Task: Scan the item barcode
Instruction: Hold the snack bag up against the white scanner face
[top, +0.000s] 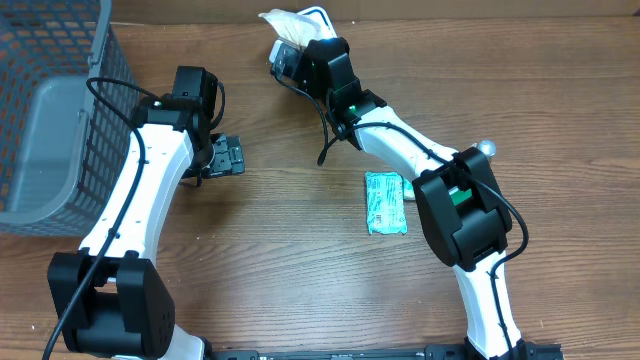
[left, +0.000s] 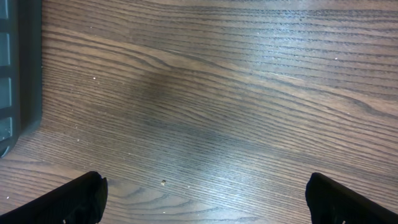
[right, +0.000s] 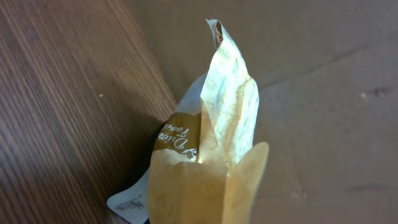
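The right gripper (top: 290, 55), top centre, is closed on the yellow packet (right: 208, 162), which points upward in the frame; the left gripper (top: 226, 157) stands wide and empty.

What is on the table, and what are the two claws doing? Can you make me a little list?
left claw: open, holding nothing, over bare wood
right claw: shut on the gold and white packet, at the table's far edge
green packet: lying flat, beside the right arm
basket: grey, far left corner
table: brown wood
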